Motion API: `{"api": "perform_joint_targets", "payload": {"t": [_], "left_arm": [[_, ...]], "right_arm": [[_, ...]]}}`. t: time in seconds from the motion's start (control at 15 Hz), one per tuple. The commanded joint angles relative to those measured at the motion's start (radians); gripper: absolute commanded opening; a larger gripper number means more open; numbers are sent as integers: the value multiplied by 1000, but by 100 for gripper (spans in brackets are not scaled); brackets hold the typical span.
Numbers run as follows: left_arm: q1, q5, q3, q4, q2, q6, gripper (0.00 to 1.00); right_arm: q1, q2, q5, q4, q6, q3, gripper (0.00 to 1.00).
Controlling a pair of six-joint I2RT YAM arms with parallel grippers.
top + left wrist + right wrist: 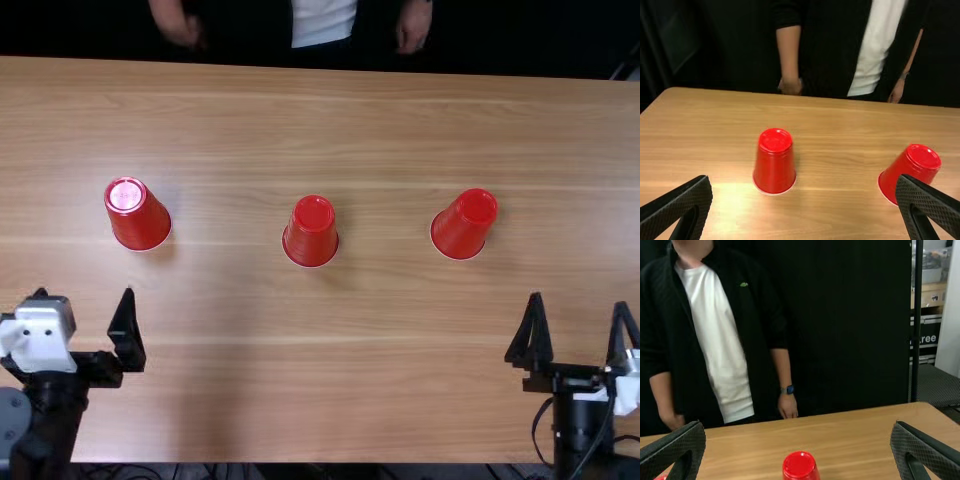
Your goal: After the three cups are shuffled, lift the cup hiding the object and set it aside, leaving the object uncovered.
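Note:
Three red cups stand upside down in a row across the middle of the table: the left cup [137,215] [774,161], the middle cup [311,232] [910,172] and the right cup [465,224] [800,467]. No ball or other object shows. My left gripper [82,322] [801,179] is open near the table's front left, nearer than the left cup and well apart from it. At the front right, my right gripper [577,335] [796,426] is open too, nearer than the right cup. Neither holds anything.
Bare wood [320,330] lies between the cups and both grippers, and wide gaps separate the cups. The table's far edge [320,62] runs behind the row, with dark room beyond it.

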Motion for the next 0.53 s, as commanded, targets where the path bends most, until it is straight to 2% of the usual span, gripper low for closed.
{"api": "perform_joint_targets", "payload": {"t": [0.0, 0.13, 0.2, 0.4, 0.47], "left_arm": [[16, -6, 127, -49, 70, 10, 100], [16, -6, 292, -209, 166, 12, 100], [17, -6, 369, -292, 219, 13, 100], [19, -10, 556, -489, 365, 98, 100], [19, -25, 613, -543, 411, 104, 100]], "right_arm": [[-6, 71, -2, -63, -20, 108, 100], [-6, 188, -3, -216, -62, 263, 100], [-3, 240, -3, -282, -66, 338, 100], [9, 407, -3, -544, -69, 525, 100], [15, 453, -3, -606, -82, 567, 100]]}}
